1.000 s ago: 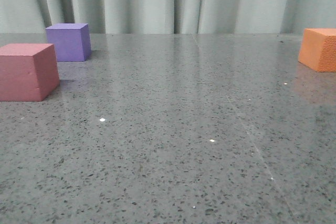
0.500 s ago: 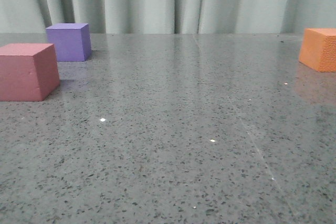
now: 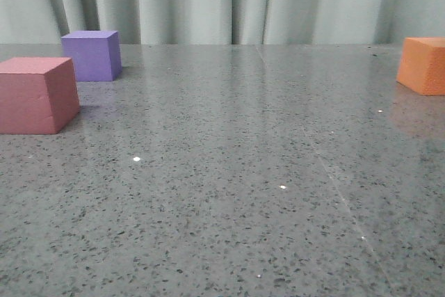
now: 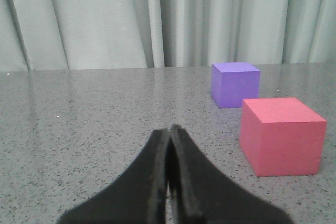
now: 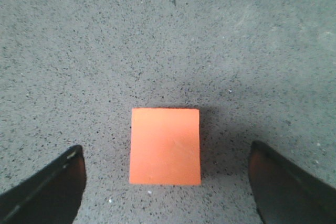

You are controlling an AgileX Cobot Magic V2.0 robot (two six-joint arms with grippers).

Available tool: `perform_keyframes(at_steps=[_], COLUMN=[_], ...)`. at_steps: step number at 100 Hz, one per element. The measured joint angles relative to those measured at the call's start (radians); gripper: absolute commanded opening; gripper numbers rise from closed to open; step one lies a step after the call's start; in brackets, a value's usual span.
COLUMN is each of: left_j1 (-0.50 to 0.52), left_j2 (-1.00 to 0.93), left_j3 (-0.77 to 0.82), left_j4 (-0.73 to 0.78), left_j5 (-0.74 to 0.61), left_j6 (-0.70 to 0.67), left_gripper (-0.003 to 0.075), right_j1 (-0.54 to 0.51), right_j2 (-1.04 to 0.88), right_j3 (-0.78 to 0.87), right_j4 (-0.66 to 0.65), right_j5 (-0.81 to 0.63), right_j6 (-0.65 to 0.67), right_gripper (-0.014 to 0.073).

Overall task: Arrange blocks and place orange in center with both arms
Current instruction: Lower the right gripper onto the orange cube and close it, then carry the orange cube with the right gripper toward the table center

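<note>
The right tool (image 5: 167, 182) looks down at a slant with its fingers spread wide, the orange cube (image 5: 166, 146) on the table (image 5: 157, 40) between them, untouched. The left tool (image 4: 169, 145) lies low and level, fingers pressed together on nothing, with the pink-red cube (image 4: 281, 142) and purple cube (image 4: 234, 84) ahead to one side. The front view shows neither tool, only the three cubes, orange far right.

Two blocks (image 3: 38, 95) sit on the table (image 3: 229, 172) at far left, one behind the other. The third block (image 3: 423, 65) sits alone at far right.
</note>
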Motion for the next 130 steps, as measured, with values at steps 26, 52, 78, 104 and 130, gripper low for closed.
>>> perform_keyframes(at_steps=[26,52,78,104,130], left_j1=[0.0,0.0,0.0,0.0,0.0], left_j2=[0.0,0.0,0.0,0.0,0.0], left_j3=[0.0,0.0,0.0,0.0,0.0], left_j4=[0.0,0.0,0.0,0.0,0.0], left_j5=[0.0,0.0,0.0,0.0,0.0], left_j6=[0.0,0.0,0.0,0.0,0.0], left_gripper=[-0.0019,-0.0019,-0.0019,-0.0019,-0.0019], right_j1=[0.0,0.0,0.0,0.0,0.0], right_j2=[0.127,0.201,0.276,0.3,0.3], right_j3=[-0.016,-0.019,-0.02,-0.021,-0.021], right_j4=[0.0,0.0,0.0,0.0,0.0], right_j5=[0.009,0.009,0.003,0.001,-0.001], right_j6=[-0.001,-0.001,-0.001,-0.001,-0.001], right_gripper=[0.0623,0.0623,0.0622,0.0353,0.0202])
